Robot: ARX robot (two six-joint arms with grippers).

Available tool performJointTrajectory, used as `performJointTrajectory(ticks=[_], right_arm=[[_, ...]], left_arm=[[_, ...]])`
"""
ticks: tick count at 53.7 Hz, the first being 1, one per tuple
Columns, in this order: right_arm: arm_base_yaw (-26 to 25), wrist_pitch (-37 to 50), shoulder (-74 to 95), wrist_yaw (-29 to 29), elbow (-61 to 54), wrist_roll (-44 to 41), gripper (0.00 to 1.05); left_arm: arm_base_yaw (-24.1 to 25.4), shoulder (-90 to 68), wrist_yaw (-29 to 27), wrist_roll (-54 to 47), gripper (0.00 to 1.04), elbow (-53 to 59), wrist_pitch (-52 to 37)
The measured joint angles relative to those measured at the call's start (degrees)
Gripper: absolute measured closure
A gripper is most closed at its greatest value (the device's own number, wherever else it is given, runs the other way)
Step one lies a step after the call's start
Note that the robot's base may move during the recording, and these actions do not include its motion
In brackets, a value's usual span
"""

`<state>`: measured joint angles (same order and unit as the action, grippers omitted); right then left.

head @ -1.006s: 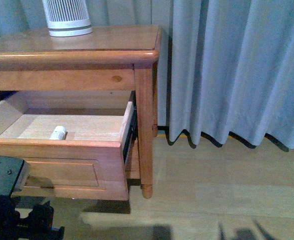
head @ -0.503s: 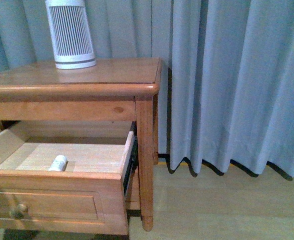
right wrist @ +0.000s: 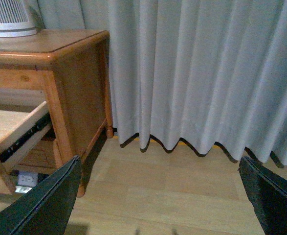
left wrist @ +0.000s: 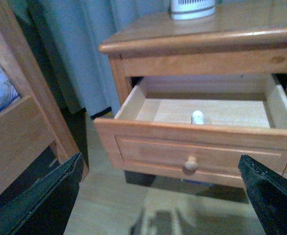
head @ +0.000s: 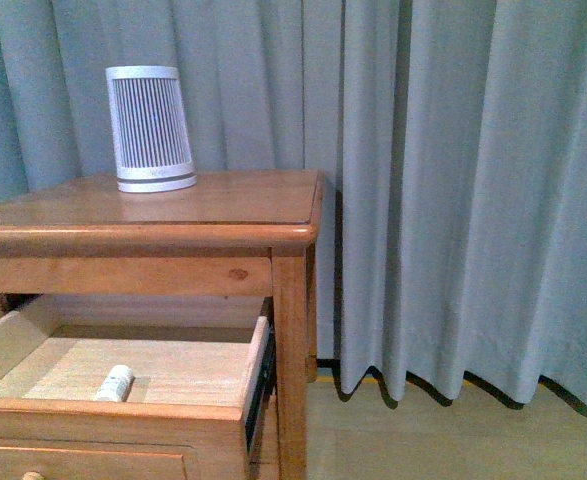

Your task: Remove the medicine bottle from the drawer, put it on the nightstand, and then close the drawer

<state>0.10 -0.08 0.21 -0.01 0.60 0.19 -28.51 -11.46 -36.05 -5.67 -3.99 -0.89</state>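
The small white medicine bottle (head: 114,383) lies on its side on the pale floor of the pulled-out drawer (head: 123,412); the left wrist view shows the bottle (left wrist: 197,117) behind the drawer front and its round knob (left wrist: 190,164). The honey-brown nightstand (head: 213,205) stands at the left of the front view. My left gripper (left wrist: 167,196) is open, held back from the drawer front above the floor, nothing between its fingers (left wrist: 50,200). My right gripper (right wrist: 165,196) is open over bare floor to the right of the nightstand (right wrist: 75,54). Neither arm shows in the front view.
A tall white slatted device (head: 151,128) stands on the nightstand top, at the back left. Grey curtains (head: 453,190) hang behind and to the right, down to the wood floor (right wrist: 172,181). Another wooden piece of furniture (left wrist: 16,127) stands close by in the left wrist view.
The front view has risen: the nightstand and drawer sit lower in the picture, the slatted device shows whole, and the dark arm part at the lower left has left view.
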Motion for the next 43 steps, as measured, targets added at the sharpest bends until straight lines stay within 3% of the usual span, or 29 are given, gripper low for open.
performJointTrajectory(ticks=[12,17,20,31,35,40,43], right_arm=[[0.0,0.0,0.0,0.0,0.0,0.0,0.07],[0.0,0.0,0.0,0.0,0.0,0.0,0.07],[0.0,0.0,0.0,0.04,0.0,-0.02,0.07],[0.0,0.0,0.0,0.0,0.0,0.0,0.07],[0.0,0.0,0.0,0.0,0.0,0.0,0.07],[0.0,0.0,0.0,0.0,0.0,0.0,0.07],[0.0,0.0,0.0,0.0,0.0,0.0,0.07]], left_arm=[[3.32,3.63,4.83,0.11,0.08,2.78,-1.03],[9.11,7.37,16.33,3.02,0.23,3.43,-1.77],[12.52,8.92,20.41,4.0,0.34,3.43,-1.57],[19.15,10.29,27.45,5.14,0.71,3.43,-0.04],[25.24,10.97,34.64,5.18,0.85,3.43,0.66],[27.93,11.1,35.43,5.42,1.02,3.43,0.7],[28.04,11.1,35.8,5.49,1.02,3.43,0.72]])
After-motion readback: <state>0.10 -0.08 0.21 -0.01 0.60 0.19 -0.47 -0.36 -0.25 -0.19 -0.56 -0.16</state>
